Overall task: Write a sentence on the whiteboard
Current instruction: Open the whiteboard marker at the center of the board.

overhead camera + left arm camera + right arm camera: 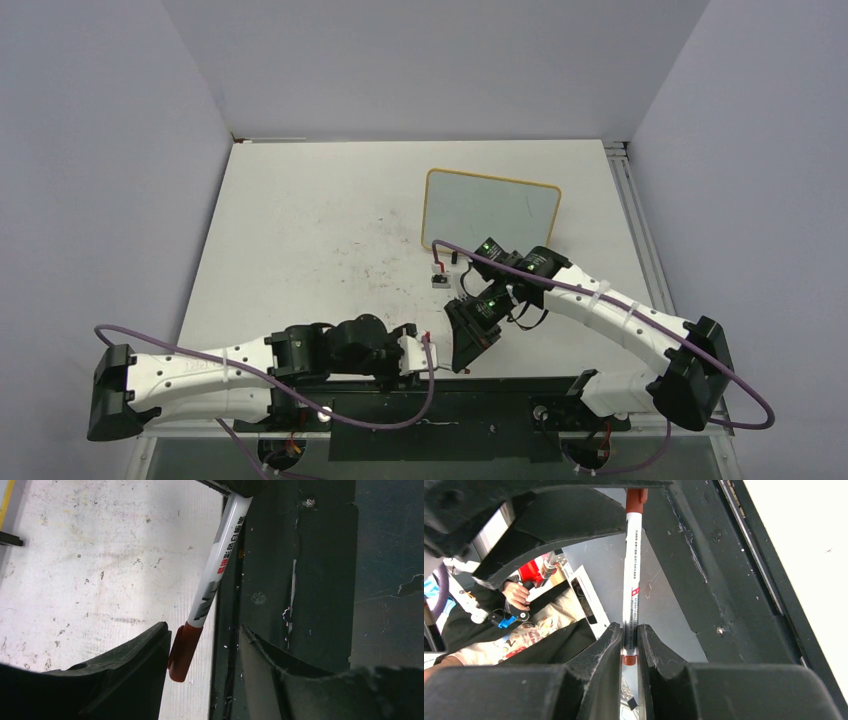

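- Far side of the desk (300, 230), at about 12 o'clock from both hands: the whiteboard (490, 208), with thin yellow-tan frame and pale face, turned a little clockwise, well apart from the hands.
- Any lettering on its face too small to read from above.
- Right hand (629, 639) closed firmly on the marker (631, 570), with both fingers (606, 650) pressed against the white barrel, near its tail end.
- In the right wrist view, marker running straight from 6 o'clock to 12 o'clock, with the red-brown cap (636, 494) at the 12 o'clock end.
- Left hand (205, 632) spread open around this cap, with a wide gap between the jaws.
- Cap just beside the finger at 9 o'clock (130, 665); touching or not, cannot tell. Clearly apart from the other finger.
- In the left wrist view, marker tilted from 1 o'clock down to 7 o'clock, above the border between the white desk and the black plate (310, 580).
- From above, both hands close together near the near edge of the desk, at about 6 o'clock from the whiteboard.
- At 10 o'clock in the left wrist view, a strip of the yellow frame and one black foot (10, 540).
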`<state>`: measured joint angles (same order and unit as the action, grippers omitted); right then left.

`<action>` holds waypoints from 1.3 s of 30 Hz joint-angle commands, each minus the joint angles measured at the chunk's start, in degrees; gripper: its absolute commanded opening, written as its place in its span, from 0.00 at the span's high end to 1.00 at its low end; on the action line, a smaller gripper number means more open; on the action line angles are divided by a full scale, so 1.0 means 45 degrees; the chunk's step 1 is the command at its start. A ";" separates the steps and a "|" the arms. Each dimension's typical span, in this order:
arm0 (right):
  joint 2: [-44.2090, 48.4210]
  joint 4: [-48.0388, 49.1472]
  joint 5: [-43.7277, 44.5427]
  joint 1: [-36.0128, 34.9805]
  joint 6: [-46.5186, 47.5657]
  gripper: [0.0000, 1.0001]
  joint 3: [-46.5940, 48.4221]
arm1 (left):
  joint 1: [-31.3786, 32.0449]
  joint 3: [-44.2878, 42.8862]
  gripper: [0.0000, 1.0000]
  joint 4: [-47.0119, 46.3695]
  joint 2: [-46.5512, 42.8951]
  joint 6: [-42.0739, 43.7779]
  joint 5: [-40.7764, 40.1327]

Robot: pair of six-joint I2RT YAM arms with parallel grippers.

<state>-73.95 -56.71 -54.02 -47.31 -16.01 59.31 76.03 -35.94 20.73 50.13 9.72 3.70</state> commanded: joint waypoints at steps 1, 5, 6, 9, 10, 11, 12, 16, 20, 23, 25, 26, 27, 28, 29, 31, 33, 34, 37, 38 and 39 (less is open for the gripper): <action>0.0004 0.0102 -0.0611 -0.0045 0.0184 0.95 0.0714 | 0.0294 -0.0285 0.52 -0.0388 0.0374 -0.0050 0.0028; 0.0040 0.0105 -0.0691 -0.0028 0.0238 0.95 0.0662 | 0.0629 -0.0488 0.65 -0.0144 0.0901 -0.0030 -0.0377; 0.0034 0.0105 -0.0674 -0.0016 0.0238 0.95 0.0657 | 0.0669 -0.0538 0.67 -0.0118 0.0968 -0.0030 -0.0460; 0.0053 0.0110 -0.0521 0.0046 0.0292 0.95 0.0648 | 0.0683 -0.0577 0.77 -0.0125 0.1013 -0.0059 -0.0525; 0.0075 0.0086 -0.0435 0.0113 0.0342 0.95 0.0648 | 0.0683 -0.0585 0.81 -0.0133 0.0995 -0.0068 -0.0566; 0.0082 0.0061 -0.0395 0.0212 0.0380 0.95 0.0634 | 0.0683 -0.0572 0.86 -0.0144 0.0948 -0.0079 -0.0586; 0.0096 0.0055 -0.0339 0.0314 0.0412 0.95 0.0620 | 0.0683 -0.0568 0.92 -0.0165 0.0918 -0.0087 -0.0620; 0.0294 0.0404 -0.0062 0.0748 0.0272 0.84 0.0477 | 0.0647 -0.0621 1.00 -0.0135 0.0759 -0.0286 -0.0707; 0.1103 0.1386 0.0257 0.1264 -0.0195 0.43 0.0110 | 0.0234 -0.0611 1.00 -0.0086 0.0500 -0.0380 -0.0520; 0.1894 0.2272 0.0653 0.1502 -0.0864 0.20 -0.0122 | -0.0295 -0.0780 1.00 0.0120 0.0483 -0.0373 0.0318; 0.2536 0.3012 0.1221 0.1497 -0.1465 0.14 -0.0409 | -0.0769 -0.1002 1.00 0.0283 0.0646 -0.0300 0.0945; 0.2812 0.3305 0.1591 0.1508 -0.1762 0.12 -0.0609 | -0.1047 -0.1115 1.00 0.0370 0.0770 -0.0286 0.1368; 0.3061 0.3578 0.1865 0.1497 -0.1968 0.11 -0.0834 | -0.1338 -0.1231 1.00 0.0444 0.0915 -0.0284 0.1804; 0.3239 0.3766 0.2238 0.1469 -0.2165 0.10 -0.1048 | -0.1620 -0.1326 1.00 0.0526 0.1063 -0.0308 0.2215; 0.3400 0.3975 0.2515 0.1414 -0.2407 0.10 -0.1270 | -0.1719 -0.1414 1.00 0.0625 0.1230 -0.0327 0.2462; 0.3627 0.4466 0.2752 0.1322 -0.2816 0.11 -0.1638 | -0.1777 -0.1548 1.00 0.0794 0.1514 -0.0324 0.2728; 0.3811 0.5136 0.3011 0.1233 -0.3234 0.12 -0.2002 | -0.1778 -0.1626 1.00 0.0895 0.1690 -0.0323 0.2836; 0.3897 0.5411 0.3121 0.1150 -0.3439 0.13 -0.2115 | -0.1795 -0.1666 1.00 0.0951 0.1751 -0.0323 0.2925; 0.4001 0.6199 0.3247 0.0921 -0.4009 0.18 -0.2416 | -0.1798 -0.1700 1.00 0.1032 0.1762 -0.0323 0.3108; 0.3960 0.6513 0.3144 0.0808 -0.4187 0.21 -0.2559 | -0.1812 -0.1700 1.00 0.1022 0.1728 -0.0323 0.3132; 0.3881 0.6702 0.3131 0.0648 -0.4329 0.26 -0.2663 | -0.1817 -0.1685 1.00 0.1009 0.1689 -0.0333 0.3153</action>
<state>-57.45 -35.35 -41.50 -42.52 -30.57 48.62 68.14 -40.56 25.12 58.33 8.14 14.61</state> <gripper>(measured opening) 0.805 0.158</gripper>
